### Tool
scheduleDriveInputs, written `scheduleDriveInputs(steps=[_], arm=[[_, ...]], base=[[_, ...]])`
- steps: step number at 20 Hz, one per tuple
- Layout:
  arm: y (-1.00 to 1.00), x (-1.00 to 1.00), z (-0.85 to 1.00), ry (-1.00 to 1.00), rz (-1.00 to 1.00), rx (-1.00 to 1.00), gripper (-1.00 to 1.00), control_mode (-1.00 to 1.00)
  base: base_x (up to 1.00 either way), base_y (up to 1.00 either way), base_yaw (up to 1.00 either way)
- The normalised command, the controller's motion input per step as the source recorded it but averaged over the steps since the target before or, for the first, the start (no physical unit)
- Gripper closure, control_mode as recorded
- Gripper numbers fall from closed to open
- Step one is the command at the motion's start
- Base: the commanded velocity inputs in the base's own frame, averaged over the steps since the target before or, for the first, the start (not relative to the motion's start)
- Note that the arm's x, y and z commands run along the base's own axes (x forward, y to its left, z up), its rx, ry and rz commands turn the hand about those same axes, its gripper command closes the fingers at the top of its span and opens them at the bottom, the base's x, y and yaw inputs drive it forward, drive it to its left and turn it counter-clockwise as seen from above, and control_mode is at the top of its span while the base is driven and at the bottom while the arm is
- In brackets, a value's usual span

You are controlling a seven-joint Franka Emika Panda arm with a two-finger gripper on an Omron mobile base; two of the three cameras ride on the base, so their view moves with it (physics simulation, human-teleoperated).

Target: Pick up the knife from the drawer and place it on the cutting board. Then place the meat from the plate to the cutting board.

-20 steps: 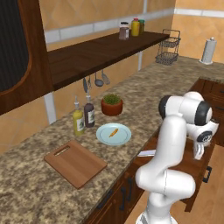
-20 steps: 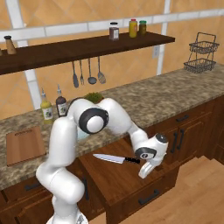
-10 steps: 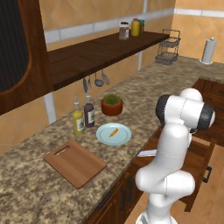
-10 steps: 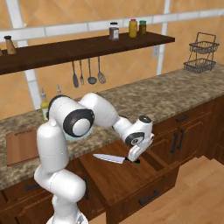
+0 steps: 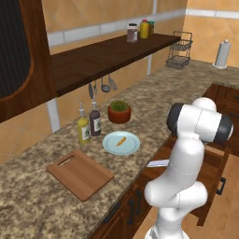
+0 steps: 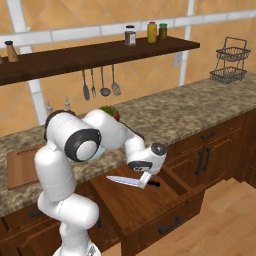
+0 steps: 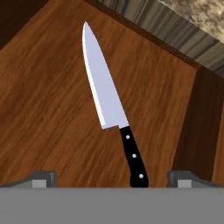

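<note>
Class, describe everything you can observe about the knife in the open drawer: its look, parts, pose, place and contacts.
The knife is a kitchen knife with a broad, pointed silver blade and a black handle bearing three pale rivets. It lies flat on the wooden floor of the pulled-out drawer, just below the counter's edge. The open gripper hovers above the handle end, fingertips on either side, not gripping it. Nothing else touches the knife.
</note>
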Motion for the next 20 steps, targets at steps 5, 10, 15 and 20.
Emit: scheduleDriveInputs(steps=[5, 10, 15, 20], arm=[[-0.18, 0.00, 0.00, 0.00, 0.22, 0.15, -1.00, -1.00], [-0.10, 0.06, 0.00, 0.00, 0.08, 0.06, -1.00, -1.00], [0.03, 0.29, -0.13, 0.04, 0.00, 0.00, -1.00, -1.00], [0.08, 0.30, -0.26, 0.08, 0.00, -0.03, -1.00, -1.00]], base=[[0.00, 0.00, 0.00], [0.00, 0.00, 0.00], [0.00, 0.00, 0.00], [0.00, 0.00, 0.00]])
